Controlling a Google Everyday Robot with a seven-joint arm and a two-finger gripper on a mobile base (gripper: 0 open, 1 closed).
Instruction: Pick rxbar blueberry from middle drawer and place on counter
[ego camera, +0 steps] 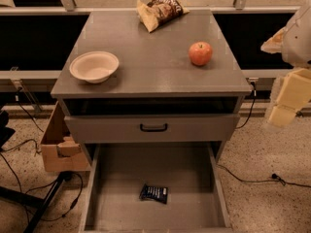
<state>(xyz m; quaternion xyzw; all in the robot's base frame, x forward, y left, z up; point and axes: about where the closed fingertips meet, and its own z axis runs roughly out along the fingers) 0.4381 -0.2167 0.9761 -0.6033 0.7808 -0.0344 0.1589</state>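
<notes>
The rxbar blueberry (154, 193), a small dark-blue wrapper with pale lettering, lies flat on the floor of the pulled-out middle drawer (146, 171), near its front middle. The counter (155, 47) is the grey cabinet top above it. My gripper (285, 103) hangs at the far right edge of the view, beside the cabinet well above counter height. It is well to the right of and above the drawer, touches nothing and holds nothing that I can see.
On the counter stand a pale bowl (94, 66) at front left, a red apple (200, 53) at right and a chip bag (159, 8) at the back. A shut drawer front with a black handle (153, 127) sits above the open drawer. A cardboard box (58, 147) and cables lie left.
</notes>
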